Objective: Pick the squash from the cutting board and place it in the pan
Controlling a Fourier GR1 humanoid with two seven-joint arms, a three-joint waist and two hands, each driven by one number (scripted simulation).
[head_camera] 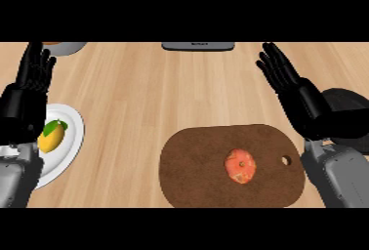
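An orange-red squash [240, 166] lies near the middle of a dark brown cutting board [194, 166] at the lower centre. A black pan [353, 119] sits at the right edge, mostly hidden behind my right forearm. My right hand [288, 83] is open with straight fingers pointing up, above and to the right of the board, apart from the squash. At the left edge my left hand [32, 73] rests open, fingers up.
A white plate [72, 136] at the left holds a yellow fruit with a green leaf [52, 135]. A grey object [198, 46] lies at the top centre, and a bowl's rim [65, 47] shows at the top left. Bare wooden counter lies between them.
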